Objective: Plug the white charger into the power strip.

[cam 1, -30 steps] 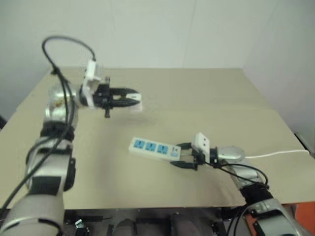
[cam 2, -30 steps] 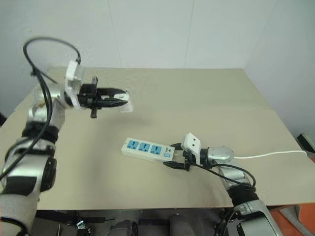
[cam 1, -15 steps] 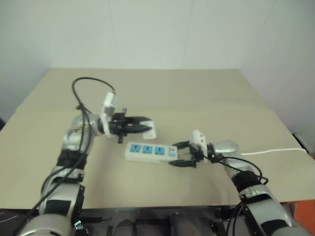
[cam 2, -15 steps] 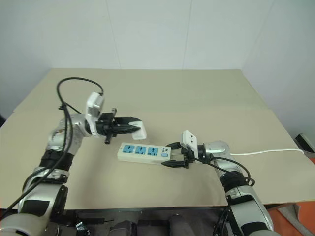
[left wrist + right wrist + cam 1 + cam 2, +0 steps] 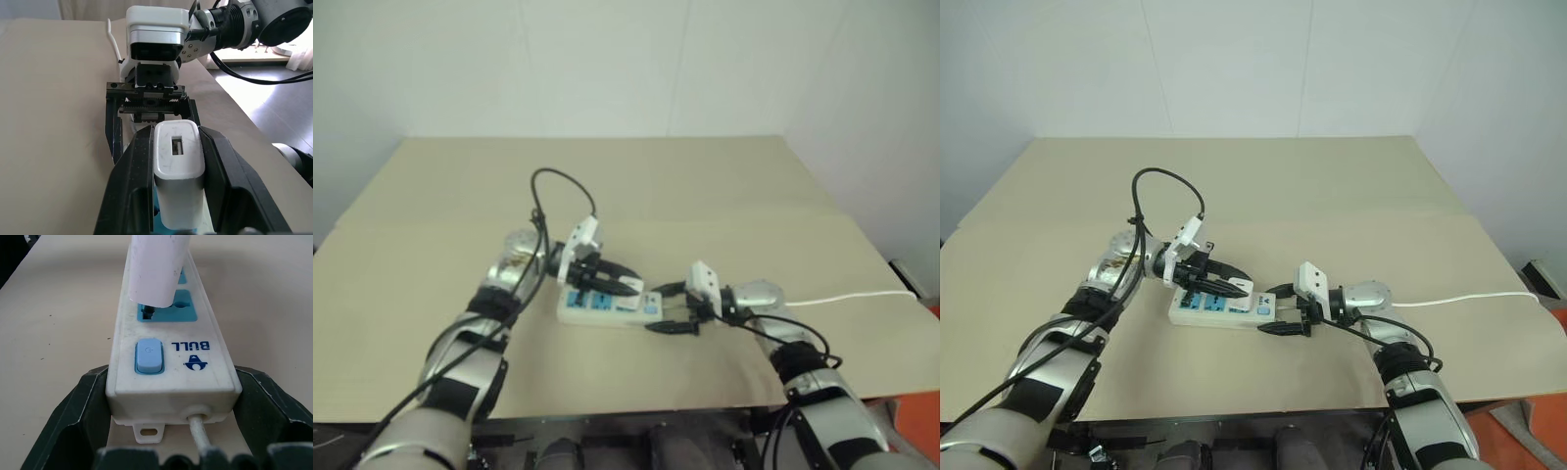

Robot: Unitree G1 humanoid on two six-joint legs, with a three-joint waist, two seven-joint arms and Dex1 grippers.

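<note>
1. The left gripper [image 5: 178, 161] is clenched on the white charger [image 5: 178, 171]. The two black fingers press on its two sides, and the charger's back face with a small port looks toward the wrist camera. So the pick-up of the charger is already done.

2. The power strip [image 5: 171, 352] lies flat on the tan table [image 5: 724, 176], near the front middle. Its thin white cord [image 5: 857, 298] runs away to the robot's right side.

3. The right gripper [image 5: 1285, 311] is at the cord end of the strip. Its fingers stand wide, one at each side of the strip, close against the sides. I judge it is holding the strip steady, but real contact on both sides I cannot tell for sure.

4. In the right wrist view, the charger stands upright over the blue socket face [image 5: 168, 311] nearest to the small switch [image 5: 148, 356]. A dark pin at the bottom of the charger is at the slot, and a gap remains between the charger body and the socket face.

5. My judgement: the task is mostly advanced, the alignment is about finished, and the insertion is only at its beginning.

6. What is left: to push the charger down until its body sits flush on the socket, then to let it go.
</note>
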